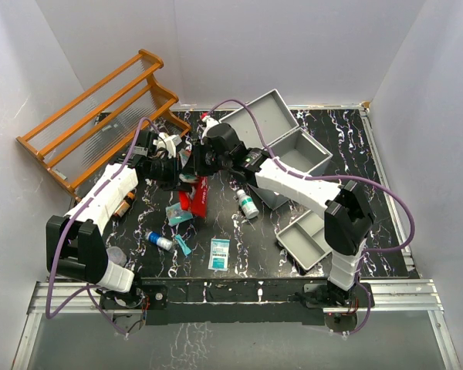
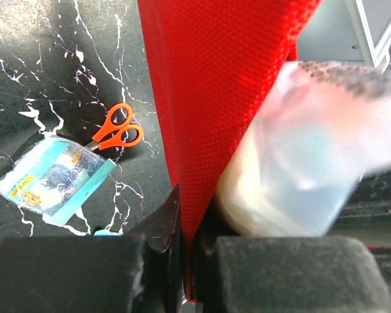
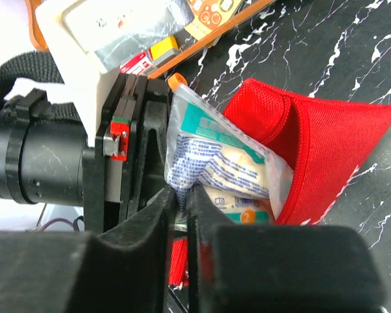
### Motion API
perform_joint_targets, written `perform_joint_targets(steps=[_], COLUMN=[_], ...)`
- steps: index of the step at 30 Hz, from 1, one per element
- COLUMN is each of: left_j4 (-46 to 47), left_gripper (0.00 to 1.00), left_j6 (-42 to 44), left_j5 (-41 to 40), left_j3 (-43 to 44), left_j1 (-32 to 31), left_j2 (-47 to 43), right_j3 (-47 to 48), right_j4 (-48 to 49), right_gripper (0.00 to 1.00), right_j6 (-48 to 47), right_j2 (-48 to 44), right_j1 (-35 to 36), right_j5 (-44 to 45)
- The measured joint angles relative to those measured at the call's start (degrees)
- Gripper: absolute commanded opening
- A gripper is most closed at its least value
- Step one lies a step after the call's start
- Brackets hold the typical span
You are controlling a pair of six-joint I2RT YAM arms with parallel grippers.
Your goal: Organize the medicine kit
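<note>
The medicine kit [image 1: 282, 142] is an open light-grey metal case at the back right of the table. A red fabric pouch [image 1: 196, 196] hangs between my two grippers in front of it. My left gripper [image 2: 189, 225] is shut on the pouch's edge [image 2: 215, 98]. My right gripper [image 3: 182, 195] is shut on a clear bandage packet [image 3: 225, 156] that sits partly inside the pouch's open mouth [image 3: 332, 150]. The packet also shows blurred in the left wrist view [image 2: 293, 176]. In the top view both grippers meet near the pouch's top, the left [image 1: 177, 168] beside the right [image 1: 197, 162].
A grey tray [image 1: 305, 240] lies at the front right. A white bottle [image 1: 247, 203], a small vial [image 1: 158, 241], a teal packet [image 1: 177, 214] and a blue sachet [image 1: 218, 253] lie on the black table. Orange scissors [image 2: 117, 130] lie below the pouch. A wooden rack [image 1: 100, 116] stands at the back left.
</note>
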Motion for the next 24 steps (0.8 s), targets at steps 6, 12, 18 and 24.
perform_joint_targets(steps=[6, 12, 18, 24], left_j4=[0.0, 0.0, 0.0, 0.0], left_gripper=[0.00, 0.00, 0.00, 0.00], left_j6=[0.0, 0.0, 0.0, 0.0], left_j5=[-0.5, -1.0, -0.5, 0.1], left_j3=[-0.1, -0.1, -0.1, -0.1], left_j1=[-0.1, -0.1, -0.1, -0.1], left_j2=[0.0, 0.0, 0.0, 0.0], right_j3=[-4.2, -11.0, -14.8, -16.2], right_j4=[2.0, 6.9, 13.8, 15.8], right_gripper=[0.00, 0.00, 0.00, 0.00], right_j6=[-0.8, 1.1, 2.9, 2.3], right_j2=[-2.1, -7.3, -8.8, -8.3], right_j1=[-0.6, -2.2, -4.6, -5.7], right_j5=[-2.3, -9.4, -15.7, -20.5])
